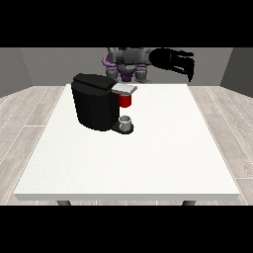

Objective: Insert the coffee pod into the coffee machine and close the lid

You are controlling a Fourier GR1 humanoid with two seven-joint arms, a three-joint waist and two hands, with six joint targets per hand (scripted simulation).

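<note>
Grey walls and pale plank flooring are framing a large white tabletop, which is filling most of the front view. Its near edge is running along the 6 o'clock side, and broad bare surface is lying open from the centre toward 3, 5 and 7 o'clock.

At about 10 o'clock from the tabletop's centre, a black coffee machine is standing upright, well in from the 9 o'clock edge and near the far edge. Its grey lid is jutting out toward 3 o'clock from the machine's top. Just under that lid a red thing at the machine is showing. Below it, on the machine's black base, a small grey thing is sitting; whether it is a cup or the coffee pod cannot be told, and the pod is not plainly showing elsewhere.

At 12 o'clock the robot is standing behind the far edge. The hand at the view's right is hanging raised above the far edge at roughly 1 o'clock, well apart from the machine, with its fingers pointing toward 3 o'clock, relaxed and holding nothing. The other hand is not showing.
</note>
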